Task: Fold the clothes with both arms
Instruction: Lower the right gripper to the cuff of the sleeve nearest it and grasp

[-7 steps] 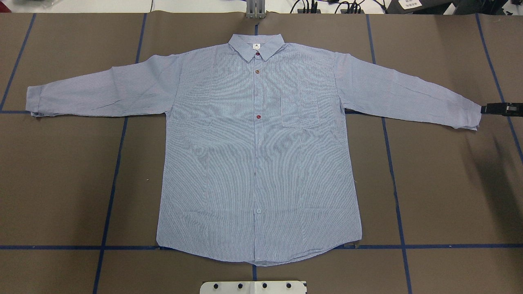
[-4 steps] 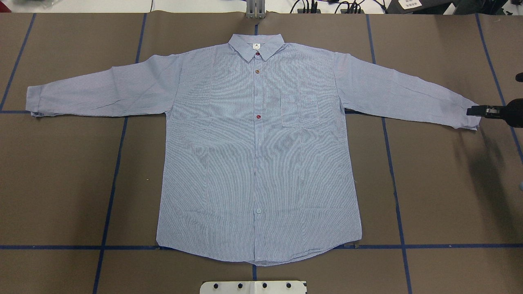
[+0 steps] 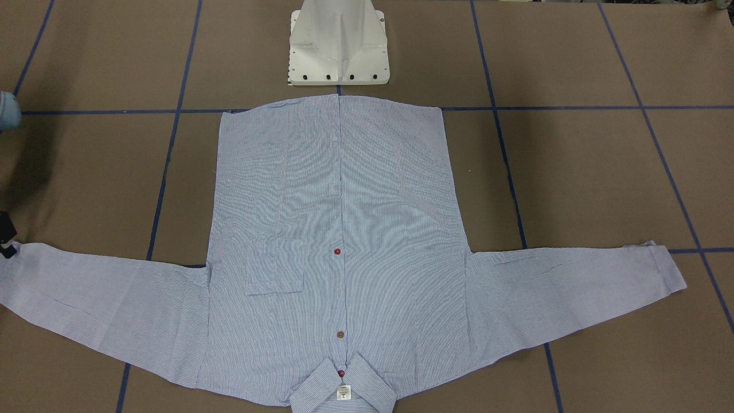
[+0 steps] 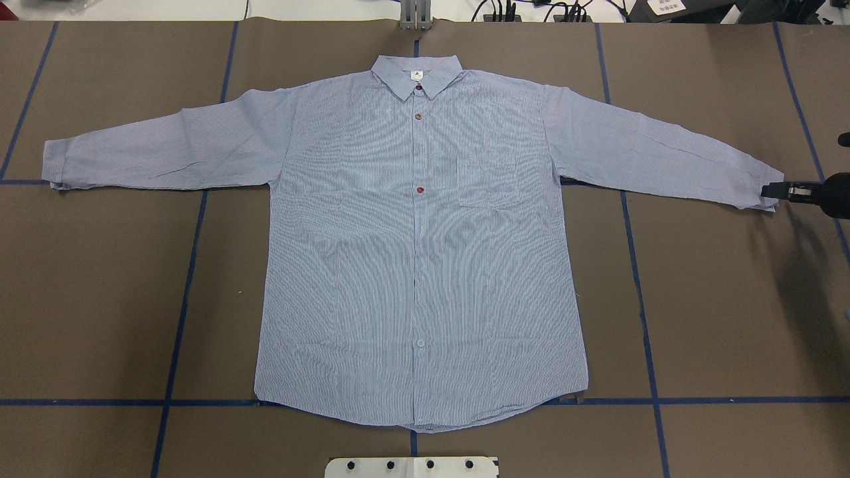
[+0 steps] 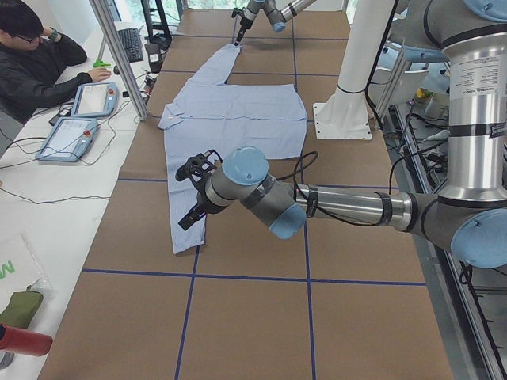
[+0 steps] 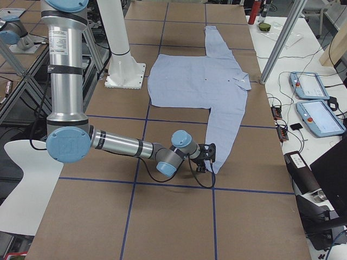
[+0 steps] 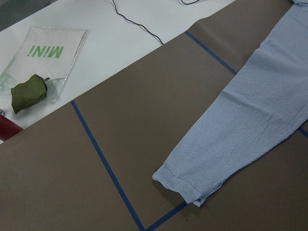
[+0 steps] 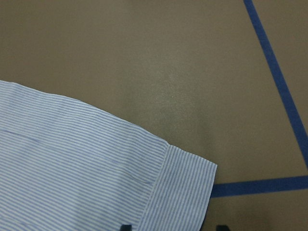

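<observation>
Status: nothing folded yet. The shirt (image 4: pixel 418 252) lies flat and face up on the brown surface (image 4: pixel 717 299), buttoned, with both sleeves spread out. Every fold is still to do: sleeves in, sides in, hem up.

Position: centre of the overhead view, filling most of the middle. The collar (image 4: pixel 416 74) is at the top centre and the hem (image 4: pixel 418 421) at the bottom centre, just above the white base (image 4: pixel 412 467). So the body axis runs top to bottom, collar pointing away from the robot. The widest span is cuff to cuff, left to right across the frame, with the sleeves angled slightly down.

The right gripper (image 4: pixel 772 191) is low at the right edge of the overhead view, at the cuff (image 4: pixel 754 189) there. In the right wrist view the two fingers (image 8: pixel 126 227) show as dark tips at the bottom edge, set apart, one over the cloth and one over bare paper. So it's open, nothing gripped. Looks like a pre-grasp on that cuff.

The left gripper (image 5: pixel 194 198) shows only in the exterior left view, above the other cuff (image 4: pixel 56 166). It's open. The left wrist view shows the cuff from well above, no fingers in frame.

Guess at the step: the right arm is lining up on its cuff for the first sleeve fold.
</observation>
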{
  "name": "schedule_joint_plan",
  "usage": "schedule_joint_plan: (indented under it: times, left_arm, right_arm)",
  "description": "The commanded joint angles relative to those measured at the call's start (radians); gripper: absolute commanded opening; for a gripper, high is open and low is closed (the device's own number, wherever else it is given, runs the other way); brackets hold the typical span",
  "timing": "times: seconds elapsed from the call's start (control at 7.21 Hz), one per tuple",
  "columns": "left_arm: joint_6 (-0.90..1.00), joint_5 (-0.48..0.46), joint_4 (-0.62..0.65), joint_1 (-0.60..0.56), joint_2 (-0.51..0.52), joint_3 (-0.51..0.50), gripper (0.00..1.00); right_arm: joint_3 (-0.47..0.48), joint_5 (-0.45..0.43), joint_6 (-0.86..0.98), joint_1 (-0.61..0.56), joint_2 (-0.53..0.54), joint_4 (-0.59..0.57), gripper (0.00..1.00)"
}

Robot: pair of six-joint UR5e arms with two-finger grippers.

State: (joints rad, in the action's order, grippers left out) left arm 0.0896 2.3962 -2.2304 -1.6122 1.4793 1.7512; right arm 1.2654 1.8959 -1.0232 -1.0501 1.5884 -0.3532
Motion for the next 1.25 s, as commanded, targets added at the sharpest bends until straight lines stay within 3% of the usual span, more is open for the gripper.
schedule_joint_plan:
  times: [0.0,0.14,0.42,0.83,1.11]
  left_arm:
    - [0.002,0.005,0.0,0.0,-0.008,-0.004,1.0]
    - [0.002,0.006,-0.002,-0.002,-0.01,-0.002,1.0]
    - [0.002,0.006,-0.003,-0.002,-0.011,-0.004,1.0]
    - [0.002,0.006,-0.003,0.0,-0.01,-0.009,1.0]
    - [0.002,0.005,-0.003,0.0,-0.01,-0.009,1.0]
  right_arm:
    - [-0.003,-0.001,-0.058,0.018,-0.01,0.01,0.57]
    - [-0.001,-0.004,-0.06,0.021,-0.01,0.01,0.51]
    - [0.002,-0.008,-0.064,0.022,-0.01,0.01,0.0]
    - [0.078,0.008,-0.061,0.019,-0.008,-0.006,0.0]
    - [0.185,0.017,-0.064,0.016,-0.09,-0.135,0.0]
